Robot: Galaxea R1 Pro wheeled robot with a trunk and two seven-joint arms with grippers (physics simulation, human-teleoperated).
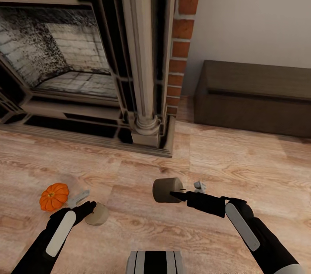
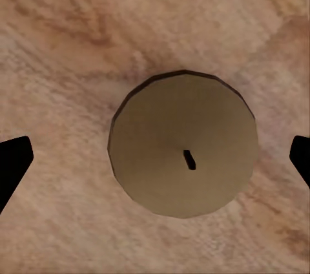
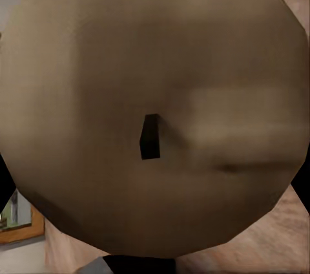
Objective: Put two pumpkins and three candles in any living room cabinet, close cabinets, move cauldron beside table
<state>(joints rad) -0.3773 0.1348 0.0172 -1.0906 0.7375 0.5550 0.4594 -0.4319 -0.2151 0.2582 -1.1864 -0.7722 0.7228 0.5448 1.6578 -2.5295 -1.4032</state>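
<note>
A tan candle (image 1: 96, 214) stands upright on the wood floor, wick up. My left gripper (image 1: 85, 203) hovers open right above it, and in the left wrist view the candle (image 2: 183, 143) sits between the two dark fingertips (image 2: 11, 165) without touching them. An orange pumpkin (image 1: 54, 196) lies on the floor just left of that gripper. My right gripper (image 1: 183, 192) is shut on a second candle (image 1: 166, 190), held tipped on its side above the floor; its wick end (image 3: 152, 109) faces the right wrist camera. The dark brown cabinet (image 1: 255, 97) stands against the wall at the right, its front shut.
A stone fireplace (image 1: 65, 62) with a pillar and brick edge (image 1: 181, 36) rises close ahead. Its raised hearth step (image 1: 86, 136) borders the floor. Open wood floor lies between me and the cabinet. My own base (image 1: 155, 263) shows at the bottom.
</note>
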